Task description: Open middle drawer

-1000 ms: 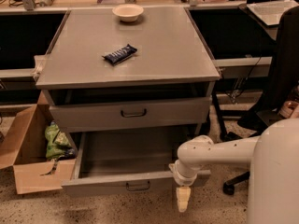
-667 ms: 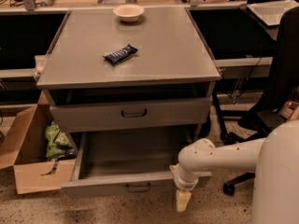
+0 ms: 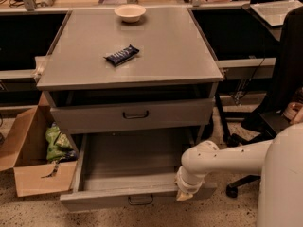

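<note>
Slid slightly farther out toward the frame's bottom edge: wide, shallow grey metal middle drawer (image 3: 104, 199), with cream-tipped gripper (image 3: 184, 196) at its front's right end, jaws apart or together unclear.

The middle drawer (image 3: 102, 201) stands far out of the grey cabinet, its inside bare and its dark loop handle (image 3: 140, 200) on the near front. The gripper (image 3: 184, 196) hangs at the right end of that front, pointing down from the white arm (image 3: 222, 159). The drawer above (image 3: 94, 118) sits nearly closed. On the surface (image 3: 165, 56) lie a dark snack bar (image 3: 121, 55) and, at the far edge, a pale bowl (image 3: 130, 12). A cardboard box (image 3: 33, 174) holding a green bag (image 3: 57, 143) stands on the floor to the left.
</note>
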`<move>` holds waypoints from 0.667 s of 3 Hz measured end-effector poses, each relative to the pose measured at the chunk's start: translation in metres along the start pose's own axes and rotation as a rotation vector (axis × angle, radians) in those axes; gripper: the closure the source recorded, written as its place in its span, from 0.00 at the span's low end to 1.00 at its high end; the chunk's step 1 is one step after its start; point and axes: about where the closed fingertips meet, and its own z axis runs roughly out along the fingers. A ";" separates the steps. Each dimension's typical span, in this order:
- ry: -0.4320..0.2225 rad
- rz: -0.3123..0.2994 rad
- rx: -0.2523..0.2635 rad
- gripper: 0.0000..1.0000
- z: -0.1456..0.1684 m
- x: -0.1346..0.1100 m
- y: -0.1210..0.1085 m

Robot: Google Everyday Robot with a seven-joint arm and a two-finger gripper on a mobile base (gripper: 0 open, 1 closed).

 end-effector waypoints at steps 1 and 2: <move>0.001 0.003 -0.007 0.89 0.000 0.002 0.005; -0.003 0.022 -0.021 1.00 0.005 0.008 0.021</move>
